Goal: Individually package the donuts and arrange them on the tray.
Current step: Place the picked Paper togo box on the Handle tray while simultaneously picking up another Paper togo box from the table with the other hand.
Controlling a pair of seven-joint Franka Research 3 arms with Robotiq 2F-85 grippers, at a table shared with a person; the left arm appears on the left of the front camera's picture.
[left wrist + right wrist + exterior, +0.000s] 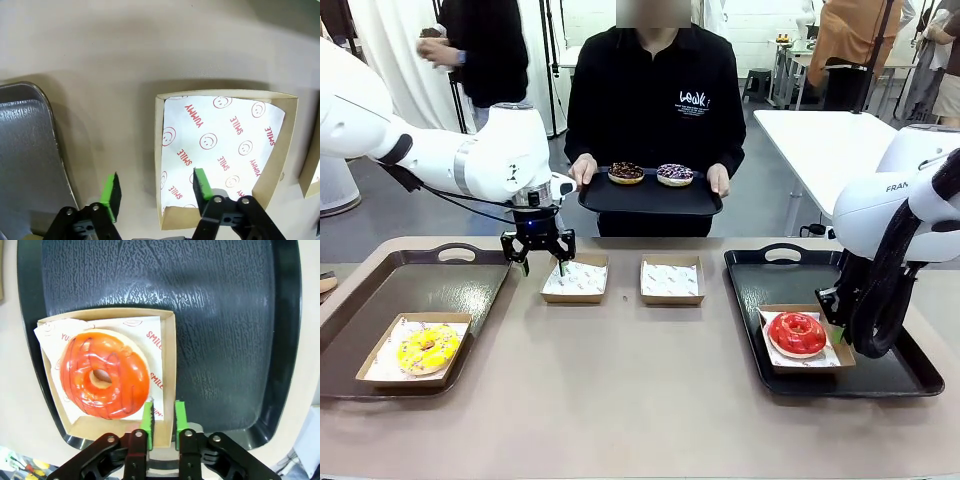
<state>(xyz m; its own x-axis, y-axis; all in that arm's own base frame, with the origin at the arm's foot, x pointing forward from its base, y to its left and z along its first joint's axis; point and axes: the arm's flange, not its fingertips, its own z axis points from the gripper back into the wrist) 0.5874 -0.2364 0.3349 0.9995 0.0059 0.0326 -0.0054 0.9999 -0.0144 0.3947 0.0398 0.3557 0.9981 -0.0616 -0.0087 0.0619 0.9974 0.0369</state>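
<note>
**Both arms are held low over the table, with the grippers pointed down.**

The left arm (pixel 470 155) is stretched in from the left side with its wrist bent downward. The left gripper (pixel 156 177) is held upright, fingertips down, and its jaws are spread well apart, so a wide gap is left between the two green pads (pixel 111 192). The right arm (pixel 895 195) is folded low at the right side, with a black cable sleeve (pixel 880 290) looped beside the wrist. The right gripper (pixel 163 412) is pointed straight down, and its pads are set close together and pinched on the thin side wall of a cardboard box (pixel 168 355).
</note>
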